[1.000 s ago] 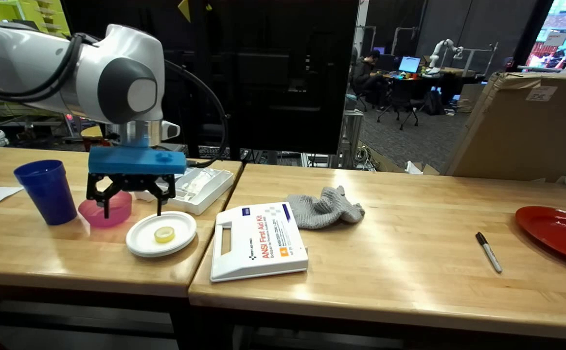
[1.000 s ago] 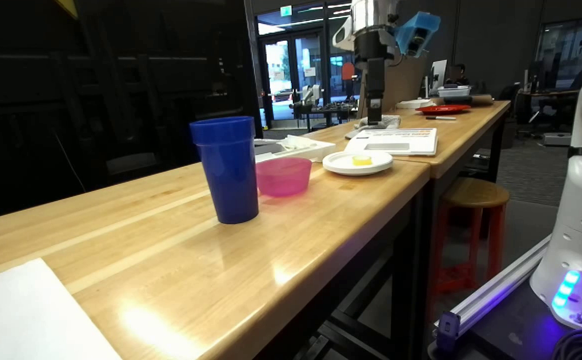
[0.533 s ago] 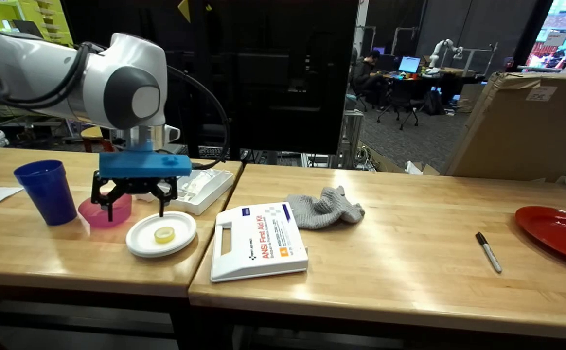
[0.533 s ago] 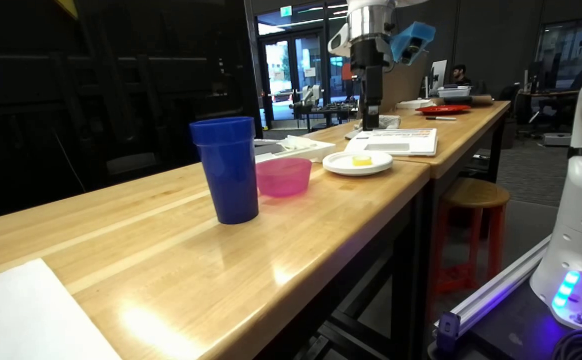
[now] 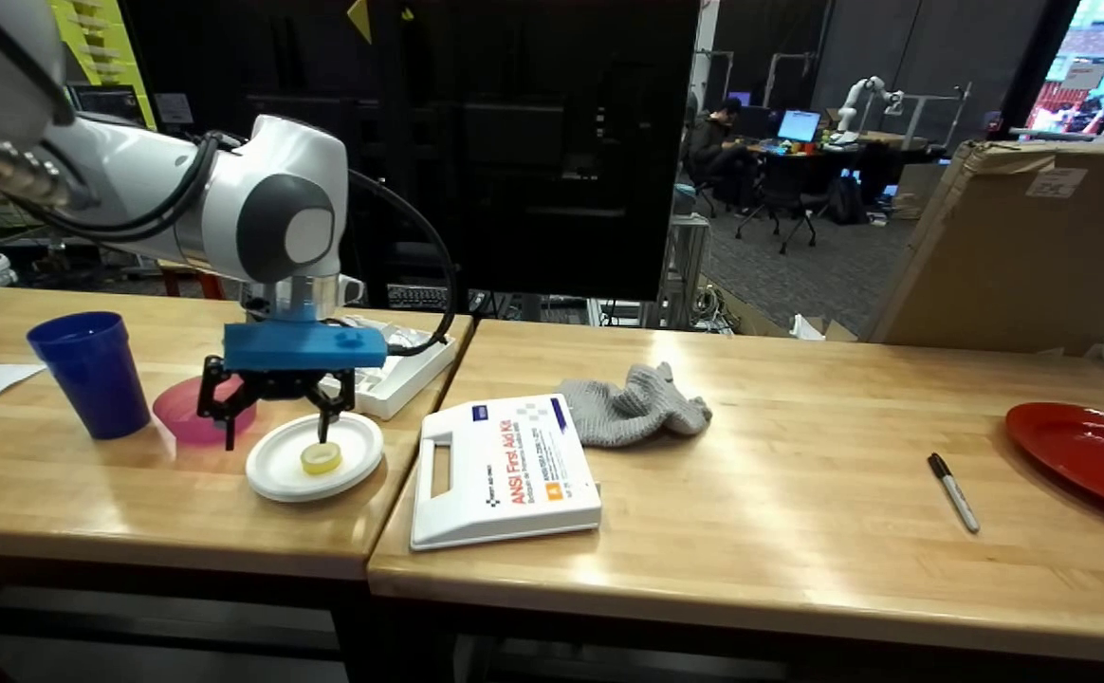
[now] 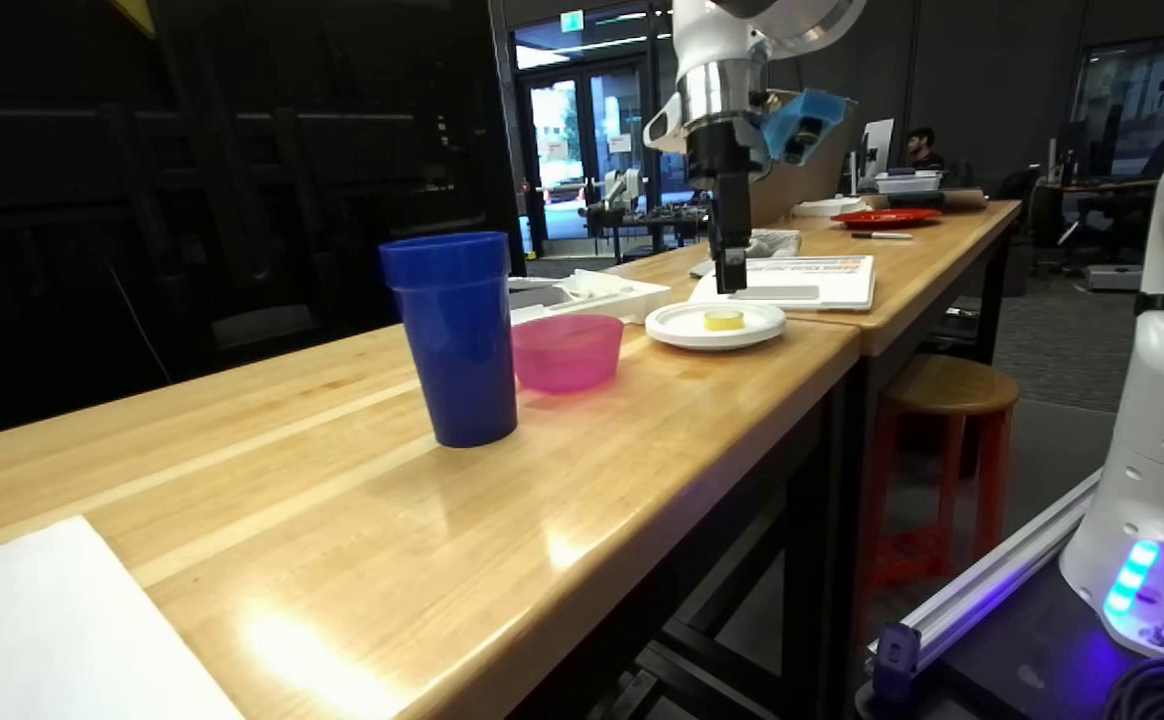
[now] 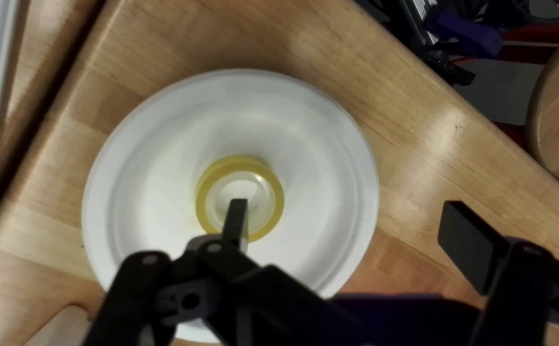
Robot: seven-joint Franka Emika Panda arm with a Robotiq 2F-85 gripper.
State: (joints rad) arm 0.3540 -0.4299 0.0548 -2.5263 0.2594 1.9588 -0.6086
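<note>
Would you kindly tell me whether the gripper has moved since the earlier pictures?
Yes: in an exterior view, judged against the unmoved blue cup, the gripper has come down and toward the picture's right, nearer the yellow ring.

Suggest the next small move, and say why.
Probably shift the open tool slightly toward the first aid kit: in the wrist view, one finger overlaps the yellow ring while the other appears beyond the plate, so the ring isn't centred between them.
</note>
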